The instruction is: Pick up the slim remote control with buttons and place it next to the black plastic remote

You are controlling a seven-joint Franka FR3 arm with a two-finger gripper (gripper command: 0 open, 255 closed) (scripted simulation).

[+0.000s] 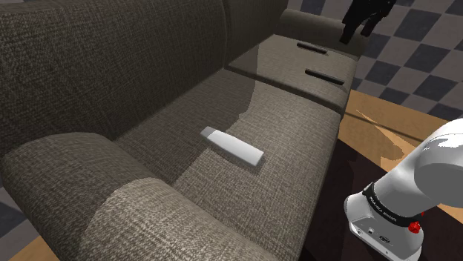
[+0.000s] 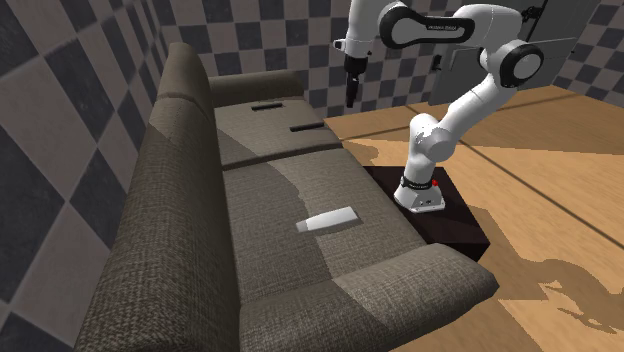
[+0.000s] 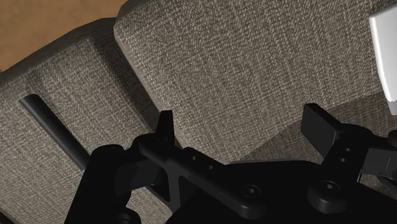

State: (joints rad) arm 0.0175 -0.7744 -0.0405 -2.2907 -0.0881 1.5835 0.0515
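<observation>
A slim pale grey remote (image 1: 232, 147) lies flat on the sofa's near seat cushion (image 1: 289, 141); it shows as well in the second exterior view (image 2: 328, 220) and beside the gripper in the wrist view (image 3: 383, 51). Two black remotes (image 1: 314, 49) (image 1: 325, 76) lie on the far cushion, seen again as dark bars (image 2: 268, 106) (image 2: 302, 129); one black remote (image 3: 54, 130) appears in the wrist view. My gripper (image 2: 350, 96) (image 1: 358, 33) hangs high near the far cushion's front edge, well away from the grey remote. Its fingers (image 3: 167, 127) stand apart, open and empty, around my gripper's gap (image 3: 245, 127).
The grey-brown sofa has a tall backrest (image 1: 111, 59) and padded armrests (image 1: 111, 193) (image 1: 319, 26). The arm's dark stand (image 2: 445, 220) sits against the sofa's front on a wooden floor (image 2: 560, 180). Checkered walls (image 2: 60, 120) rise behind.
</observation>
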